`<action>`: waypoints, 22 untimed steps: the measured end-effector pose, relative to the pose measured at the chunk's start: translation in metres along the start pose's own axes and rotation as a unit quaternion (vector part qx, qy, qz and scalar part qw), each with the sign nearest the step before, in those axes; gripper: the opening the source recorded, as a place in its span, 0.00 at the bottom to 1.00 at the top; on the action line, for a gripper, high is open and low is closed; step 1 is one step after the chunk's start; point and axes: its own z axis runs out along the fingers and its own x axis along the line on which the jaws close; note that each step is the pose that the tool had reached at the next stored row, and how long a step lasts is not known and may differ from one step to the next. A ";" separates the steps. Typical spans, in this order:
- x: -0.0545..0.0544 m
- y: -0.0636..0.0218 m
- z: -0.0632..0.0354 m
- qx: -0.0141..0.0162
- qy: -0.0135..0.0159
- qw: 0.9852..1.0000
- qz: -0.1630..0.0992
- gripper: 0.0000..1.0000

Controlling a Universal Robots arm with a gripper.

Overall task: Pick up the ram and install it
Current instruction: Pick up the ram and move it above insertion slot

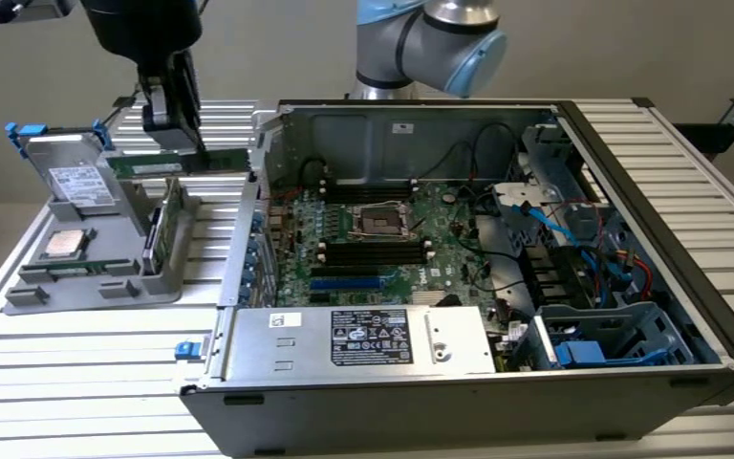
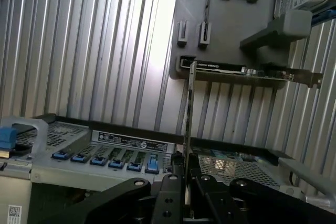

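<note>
My gripper (image 1: 176, 142) hangs at the exterior view's upper left, shut on the ram (image 1: 214, 159), a slim green stick held level above the grey parts holder (image 1: 87, 282). The wrist view has the ram (image 2: 188, 108) edge-on as a thin strip rising from between my black fingers (image 2: 169, 192). The stick is lifted free of the holder and sits to the exterior view's left of the open computer case (image 1: 654, 182). Inside the case lies the green motherboard (image 1: 438, 263), with long black slots (image 1: 370, 251) on either side of the processor socket (image 1: 377, 222).
The grey holder carries a square silver processor chip (image 1: 64, 244), a drive (image 1: 80, 182) and an upright card (image 1: 160, 234). The case's near side holds a silver power supply (image 1: 374, 337), and cables and a blue drive cage (image 1: 596, 339) fill its right. Everything rests on a slatted metal table (image 1: 74, 382).
</note>
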 end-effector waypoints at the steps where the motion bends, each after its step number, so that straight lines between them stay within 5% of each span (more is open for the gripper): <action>1: 0.001 -0.0042 -0.0004 0.000 -0.001 1.000 0.000 0.14; 22: 0.022 -0.0972 -0.0015 0.001 -0.011 1.000 0.000 0.14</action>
